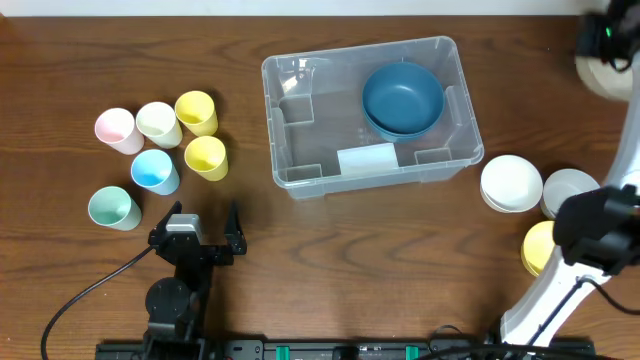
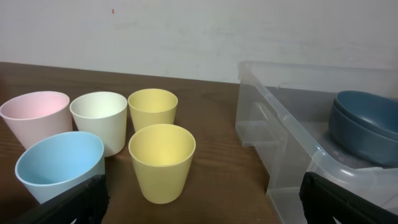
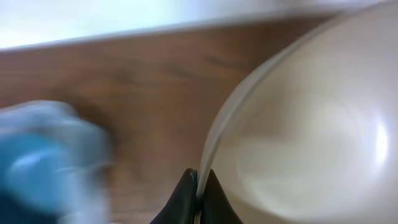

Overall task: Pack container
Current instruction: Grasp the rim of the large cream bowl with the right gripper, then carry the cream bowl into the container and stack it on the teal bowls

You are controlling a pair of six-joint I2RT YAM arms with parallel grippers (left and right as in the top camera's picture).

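Right gripper [image 3: 199, 190] is pinched onto the thin rim of a pale bowl [image 3: 311, 124], an edge grip for lifting, I think. Container [image 1: 275, 130] sits centre-far, 2 blue bowls [image 1: 402, 98] nested at its right end. Left gripper [image 1: 198, 235] gapes wide beside the cups [image 1: 205, 155], holding nothing.

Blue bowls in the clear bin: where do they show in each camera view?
Overhead: blue bowls right of centre, in the upper right of the clear bin.
Left wrist: at the right edge, inside the clear bin.
Right wrist: cannot tell; a blurred blue patch at lower left may be them; a pale bowl fills the right.
Shared landmark: the clear bin, in overhead and left wrist.
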